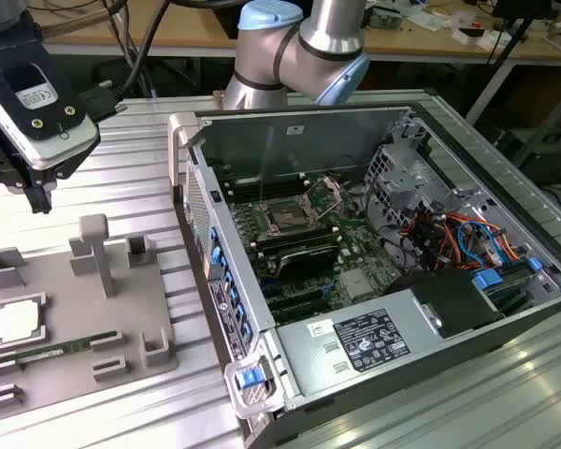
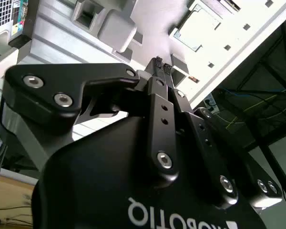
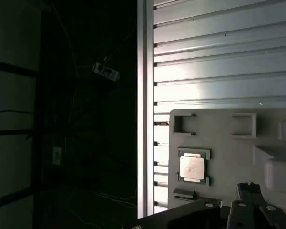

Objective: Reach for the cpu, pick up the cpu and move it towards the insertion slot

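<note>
In the exterior view, my gripper [image 1: 39, 198] hangs over the far end of the grey tray [image 1: 122, 313], on the exterior view's left. The cpu [image 1: 19, 321] lies flat in a square holder on that tray, near its edge and well apart from me. It is a small square with a pale, shiny top and a thin darker rim. A long green memory stick [image 1: 51, 351] lies just beside it. The insertion slot [image 1: 288, 218] is well apart from the cpu, inside the open computer case [image 1: 430, 309]: a dark square in a silver frame. A black and white label [image 1: 374, 339] sits on a metal box in the case. In the second wrist view, my fingers [image 2: 157, 98] are pressed close together at the tips and hold nothing. White letters [image 2: 181, 217] on my black body are upside down. The cpu [image 2: 200, 28] is bright white past my tips. In the first wrist view, the cpu [image 3: 191, 167] sits in its holder, near my gripper [image 3: 250, 185].
</note>
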Robot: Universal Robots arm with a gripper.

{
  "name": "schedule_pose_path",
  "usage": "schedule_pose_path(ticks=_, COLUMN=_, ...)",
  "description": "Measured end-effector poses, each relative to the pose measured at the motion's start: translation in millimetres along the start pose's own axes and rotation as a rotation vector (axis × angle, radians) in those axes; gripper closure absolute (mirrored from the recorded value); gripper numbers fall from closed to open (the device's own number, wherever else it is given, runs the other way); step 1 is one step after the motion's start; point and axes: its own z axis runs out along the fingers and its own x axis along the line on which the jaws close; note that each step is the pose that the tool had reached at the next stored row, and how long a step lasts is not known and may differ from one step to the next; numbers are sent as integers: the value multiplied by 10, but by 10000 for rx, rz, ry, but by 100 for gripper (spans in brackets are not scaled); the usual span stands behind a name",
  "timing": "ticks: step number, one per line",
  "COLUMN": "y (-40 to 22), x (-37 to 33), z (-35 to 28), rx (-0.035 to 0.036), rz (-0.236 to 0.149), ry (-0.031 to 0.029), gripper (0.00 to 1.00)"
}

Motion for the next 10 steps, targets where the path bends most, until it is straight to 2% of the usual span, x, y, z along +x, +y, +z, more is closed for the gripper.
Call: schedule_pose_path(ticks=10, y=0, x=10, z=1, rx=0, rz=0, ry=-1, gripper=89)
